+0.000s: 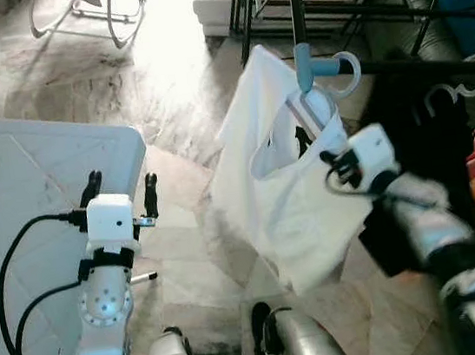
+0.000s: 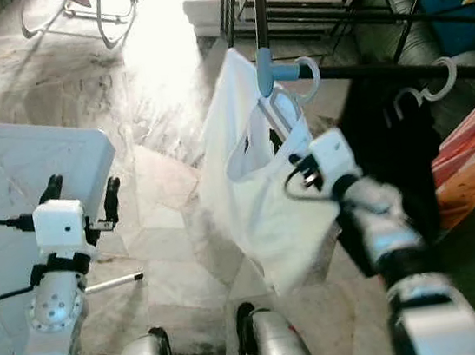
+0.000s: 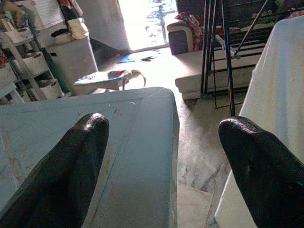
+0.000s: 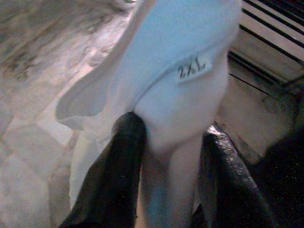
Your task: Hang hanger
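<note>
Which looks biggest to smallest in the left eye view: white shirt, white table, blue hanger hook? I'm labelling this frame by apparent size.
1. white table, though it runs off frame and sits nearer the camera.
2. white shirt, gripped by the right gripper.
3. blue hanger hook, clearly smallest.

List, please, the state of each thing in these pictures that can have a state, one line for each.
Blue hanger: carries the shirt, hook at the rack's black rail.
White shirt: on the hanger, collar gripped.
Right end effector: shut on the shirt's collar.
Left end effector: open, holding nothing, over the table's edge.
White hanger hooks: hooked on the rail.
White table: standing at the robot's left.
</note>
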Tool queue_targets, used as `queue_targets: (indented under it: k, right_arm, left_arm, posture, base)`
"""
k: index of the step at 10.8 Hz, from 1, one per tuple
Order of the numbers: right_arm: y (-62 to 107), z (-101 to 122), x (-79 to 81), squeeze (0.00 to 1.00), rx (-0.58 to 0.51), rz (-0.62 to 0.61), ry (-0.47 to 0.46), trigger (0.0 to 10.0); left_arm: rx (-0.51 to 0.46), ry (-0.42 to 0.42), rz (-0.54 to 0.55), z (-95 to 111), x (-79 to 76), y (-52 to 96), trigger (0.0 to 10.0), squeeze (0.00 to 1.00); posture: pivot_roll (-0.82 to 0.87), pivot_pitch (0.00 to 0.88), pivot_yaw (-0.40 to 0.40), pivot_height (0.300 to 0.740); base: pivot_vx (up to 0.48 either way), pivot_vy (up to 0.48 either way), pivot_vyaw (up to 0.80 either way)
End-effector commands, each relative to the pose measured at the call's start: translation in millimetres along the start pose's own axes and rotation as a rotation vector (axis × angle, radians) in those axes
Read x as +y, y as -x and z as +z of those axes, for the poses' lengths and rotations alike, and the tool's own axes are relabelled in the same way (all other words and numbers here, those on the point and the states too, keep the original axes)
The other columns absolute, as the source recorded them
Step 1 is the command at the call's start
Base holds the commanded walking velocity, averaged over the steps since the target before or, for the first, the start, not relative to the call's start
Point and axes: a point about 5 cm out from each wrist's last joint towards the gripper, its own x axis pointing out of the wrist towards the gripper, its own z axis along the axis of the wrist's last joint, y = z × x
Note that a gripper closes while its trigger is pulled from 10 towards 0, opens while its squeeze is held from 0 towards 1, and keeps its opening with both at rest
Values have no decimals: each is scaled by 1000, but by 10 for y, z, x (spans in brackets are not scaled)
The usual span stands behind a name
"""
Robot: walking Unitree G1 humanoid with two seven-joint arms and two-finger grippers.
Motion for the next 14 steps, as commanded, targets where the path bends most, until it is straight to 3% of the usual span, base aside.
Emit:
queue_targets:
  k: [1,4,6,7,8,11,14]
  right_arm:
    - [16,4,-69,1000,29,38,10,10000]
    - [-12,145,-187,957,72,200,53,10000]
    - [-29,173,-258,235,112,216,81,10000]
    - [-22,162,-270,0,123,224,89,3647]
    - [-14,181,-297,0,117,232,77,0]
    - [35,270,-440,0,113,236,82,0]
    - [67,194,-425,0,135,262,69,0]
  left_arm:
    - [72,3,-19,-132,-68,83,10000,0]
    - [77,1,-25,-149,-86,71,10000,0]
    - [79,-3,-37,-155,-113,72,10000,0]
    - [80,-7,-38,-158,-114,78,10000,0]
    - [82,-8,-38,-166,-110,88,10000,0]
    - [88,-9,-45,-181,-124,102,10000,0]
    - [87,-10,-56,-186,-139,97,10000,0]
  posture:
    - [57,207,-125,740]
    - [53,207,-128,740]
    - [58,205,-132,740]
    - [58,205,-132,740]
    - [62,206,-133,740]
    - [62,203,-130,740]
    - [61,201,-127,740]
  base:
    - [0,0,0]
    - [0,0,0]
    - [0,0,0]
    - [0,0,0]
    - [0,0,0]
    - [0,0,0]
    - [0,0,0]
